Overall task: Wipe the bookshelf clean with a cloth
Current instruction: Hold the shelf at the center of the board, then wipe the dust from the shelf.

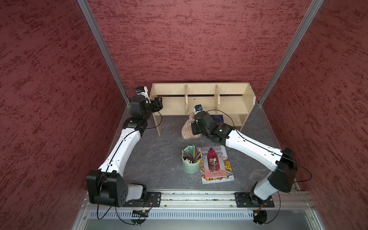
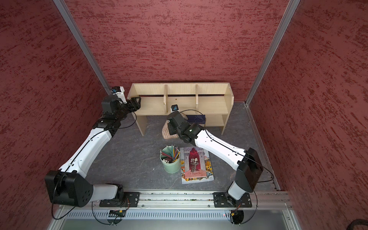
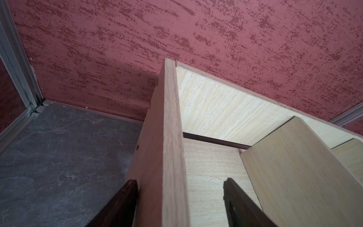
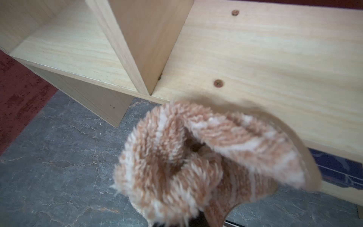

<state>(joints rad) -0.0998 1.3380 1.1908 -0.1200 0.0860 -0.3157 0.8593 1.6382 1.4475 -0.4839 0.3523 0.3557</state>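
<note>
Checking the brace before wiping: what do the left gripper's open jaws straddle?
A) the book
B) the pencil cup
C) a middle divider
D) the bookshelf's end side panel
D: in the left wrist view, the left gripper has one finger on either side of the bookshelf end panel.
</note>
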